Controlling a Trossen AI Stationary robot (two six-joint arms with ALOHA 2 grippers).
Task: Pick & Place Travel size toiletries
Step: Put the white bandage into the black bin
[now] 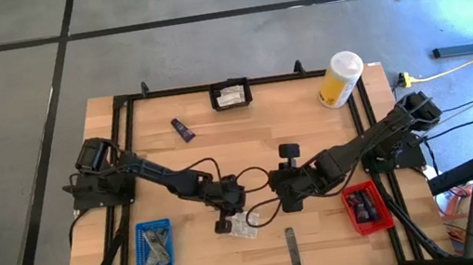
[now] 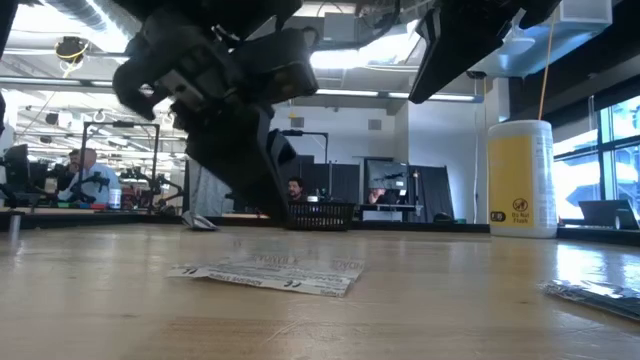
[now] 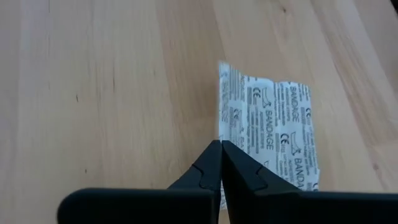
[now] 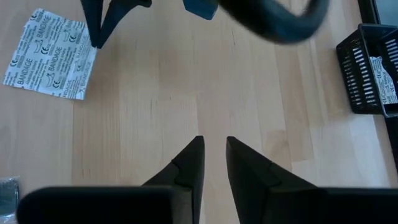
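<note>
A: From above, where does the sachet (image 1: 242, 225) lie?

B: On the bare table (image 1: 247, 140) near its front edge, between the blue tray (image 1: 154, 246) and the red tray (image 1: 365, 208); the left gripper (image 1: 227, 216) is at its edge, and the right gripper (image 1: 290, 201) waits just beside, over bare wood; a grey stick (image 1: 293, 247) lies nearer the front, a dark tube (image 1: 183, 130) well back, and a black basket (image 1: 231, 94) at the rear holds another packet

A: And level with the table?

B: The sachet (image 2: 272, 274) lies almost flat, one edge slightly lifted; it looks thin, light and limp, so I judge it will flex and slide unless pinched at an edge; the yellow container (image 2: 521, 179) stands far off, upright

A: The left wrist?

B: The left gripper (image 3: 221, 147) has its tips pressed together at the sachet (image 3: 267, 130)'s edge; whether foil is caught between them I cannot tell; the sachet is silvery-white, printed all over with "BANDAGE"

A: The right wrist?

B: The right gripper (image 4: 215, 142) stands narrowly parted, holding nothing; the sachet (image 4: 51, 54) is well apart from it; a raised corner or edge looks the best place to nip
</note>
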